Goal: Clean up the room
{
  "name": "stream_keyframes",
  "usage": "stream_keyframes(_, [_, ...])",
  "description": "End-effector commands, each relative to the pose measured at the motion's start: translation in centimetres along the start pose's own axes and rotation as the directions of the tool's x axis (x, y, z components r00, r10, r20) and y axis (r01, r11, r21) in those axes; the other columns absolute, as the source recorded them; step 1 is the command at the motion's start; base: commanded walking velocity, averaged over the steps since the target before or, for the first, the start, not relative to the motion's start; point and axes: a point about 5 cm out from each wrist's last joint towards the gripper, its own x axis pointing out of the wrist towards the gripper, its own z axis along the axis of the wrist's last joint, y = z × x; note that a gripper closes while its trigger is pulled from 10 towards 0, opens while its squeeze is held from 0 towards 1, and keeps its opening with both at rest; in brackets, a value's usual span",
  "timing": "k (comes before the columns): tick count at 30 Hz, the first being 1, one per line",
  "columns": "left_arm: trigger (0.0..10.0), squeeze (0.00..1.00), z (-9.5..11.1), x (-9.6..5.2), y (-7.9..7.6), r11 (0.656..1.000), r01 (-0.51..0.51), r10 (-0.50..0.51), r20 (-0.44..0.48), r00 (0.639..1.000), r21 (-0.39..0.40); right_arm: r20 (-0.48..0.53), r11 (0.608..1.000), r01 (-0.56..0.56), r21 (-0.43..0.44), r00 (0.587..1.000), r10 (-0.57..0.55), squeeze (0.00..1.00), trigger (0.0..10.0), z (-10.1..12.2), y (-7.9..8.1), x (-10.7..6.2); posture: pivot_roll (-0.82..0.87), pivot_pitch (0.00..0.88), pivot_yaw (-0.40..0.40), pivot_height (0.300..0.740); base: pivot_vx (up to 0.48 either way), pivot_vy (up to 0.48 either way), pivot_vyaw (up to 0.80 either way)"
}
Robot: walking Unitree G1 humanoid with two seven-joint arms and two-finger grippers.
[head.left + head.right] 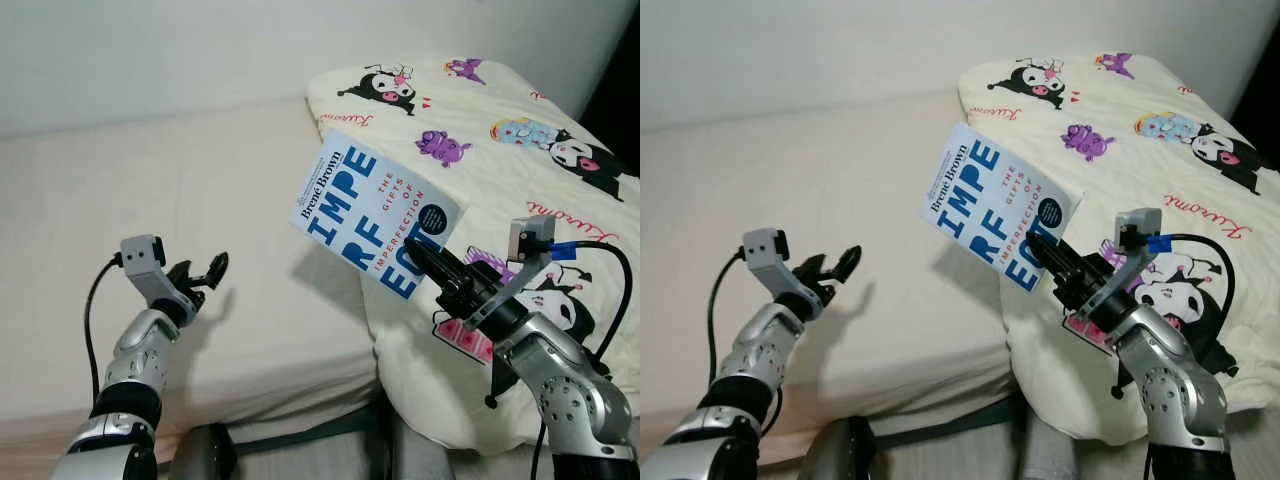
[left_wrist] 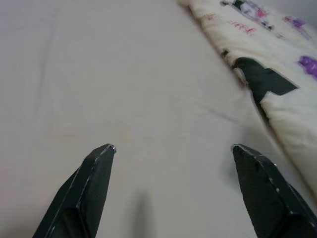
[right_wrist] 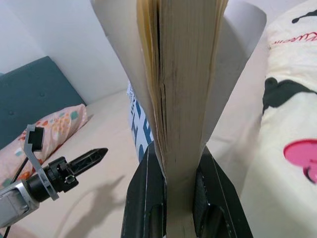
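My right gripper [image 1: 425,255] is shut on a white paperback book [image 1: 372,215] with big blue letters, held tilted in the air above the bed's edge beside the quilt. In the right wrist view the book's page edge [image 3: 181,99] stands clamped between the two black fingers [image 3: 146,193]. My left gripper [image 1: 205,275] hovers open over the bare cream bed sheet [image 1: 180,190], well left of the book; its fingertips [image 2: 101,158] are spread wide with nothing between them.
A cream quilt [image 1: 500,130] printed with cartoon characters is heaped on the right of the bed. A teal headboard [image 3: 29,94] and a patterned pillow [image 3: 54,124] appear in the right wrist view. The bed's front edge [image 1: 280,400] runs below my arms.
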Motion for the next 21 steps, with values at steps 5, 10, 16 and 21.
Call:
stream_keyframes(5, [10.0, 0.00, -2.2, -1.0, 0.7, 0.994, -0.065, 0.075, -0.115, 0.991, 0.087, 0.019, 1.000, -0.029, -0.005, 0.999, 0.029, 0.00, 0.0, -0.3, 0.7, 0.5, -0.13, 0.146, 0.080, 0.620, -0.462, 0.000, 0.00])
stream_keyframes(10, [10.0, 0.00, -3.4, -1.9, 1.6, 0.986, -0.121, 0.136, -0.134, 0.982, 0.116, 0.018, 0.999, -0.035, -0.003, 0.999, 0.035, 0.00, 0.0, -0.4, 0.8, 0.6, -0.13, 0.145, 0.079, 0.640, -0.078, 0.000, 0.00])
stream_keyframes(16, [10.0, 0.00, -5.0, -3.4, 3.0, 0.970, -0.204, 0.229, -0.201, 0.953, 0.135, 0.014, 0.999, -0.033, -0.003, 0.999, 0.033, 0.00, 0.0, -0.6, 0.7, 0.6, -0.14, 0.142, 0.079, 0.660, 0.000, 0.000, 0.00])
stream_keyframes(21, [10.0, 0.00, -6.4, -5.3, 4.7, 0.942, -0.306, 0.334, -0.273, 0.902, 0.140, -0.004, 1.000, -0.019, -0.002, 1.000, 0.019, 0.00, 0.0, -1.2, 0.5, 0.5, -0.13, 0.137, 0.078, 0.675, 0.000, 0.000, 0.00])
